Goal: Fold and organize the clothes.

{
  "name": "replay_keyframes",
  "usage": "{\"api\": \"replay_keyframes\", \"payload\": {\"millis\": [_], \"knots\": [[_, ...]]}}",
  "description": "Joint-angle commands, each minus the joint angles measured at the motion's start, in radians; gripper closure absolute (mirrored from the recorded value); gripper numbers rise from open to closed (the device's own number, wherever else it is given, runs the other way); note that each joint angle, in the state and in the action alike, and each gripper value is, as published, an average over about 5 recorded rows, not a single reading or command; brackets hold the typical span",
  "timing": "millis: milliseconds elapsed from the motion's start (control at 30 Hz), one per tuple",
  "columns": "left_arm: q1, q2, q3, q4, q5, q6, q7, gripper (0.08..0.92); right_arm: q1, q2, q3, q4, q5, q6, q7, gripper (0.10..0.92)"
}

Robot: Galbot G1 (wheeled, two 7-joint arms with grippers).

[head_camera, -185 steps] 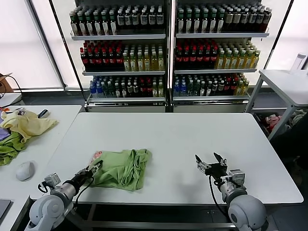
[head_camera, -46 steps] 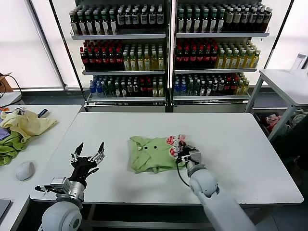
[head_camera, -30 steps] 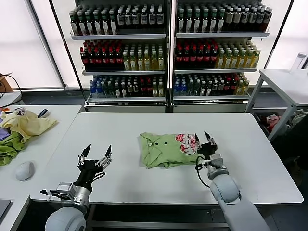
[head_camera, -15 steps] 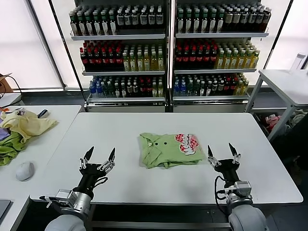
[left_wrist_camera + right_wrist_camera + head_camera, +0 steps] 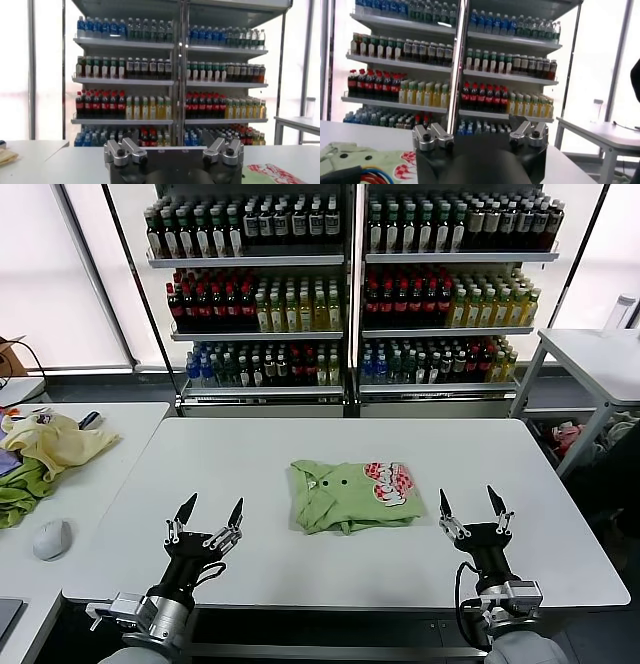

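Observation:
The light green polo shirt [image 5: 352,495] lies folded into a flat rectangle at the middle of the white table [image 5: 300,449], collar to the left and red-and-white graphic [image 5: 390,484] on its right part. My left gripper [image 5: 207,520] is open and empty, raised near the table's front left, apart from the shirt. My right gripper [image 5: 470,509] is open and empty, raised near the front right, just right of the shirt. A strip of the shirt shows in the right wrist view [image 5: 365,162] and its edge in the left wrist view [image 5: 267,173].
A side table on the left holds a pale yellow garment [image 5: 55,442], a darker green cloth [image 5: 22,489] and a white mouse [image 5: 52,538]. Shelves of bottles [image 5: 350,284] stand behind the table. Another white table [image 5: 600,359] is at the back right.
My right gripper let go of the shirt and drew back to the front right, fingers up. My left gripper moved off the shirt and is now fully open at the front left. The shirt now lies folded and still.

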Motion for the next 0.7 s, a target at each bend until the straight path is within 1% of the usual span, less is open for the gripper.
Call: {"api": "replay_keyframes", "payload": {"millis": [33, 700], "knots": [[0.030, -0.016, -0.003, -0.035, 0.031, -0.004, 0.007, 0.177, -0.027, 0.008, 0.016, 0.058, 0.023, -0.014, -0.004, 0.203], [0.069, -0.062, -0.002, -0.072, 0.073, -0.025, 0.035, 0.177, -0.041, 0.018, 0.015, 0.075, -0.008, -0.005, 0.009, 0.203]]}}
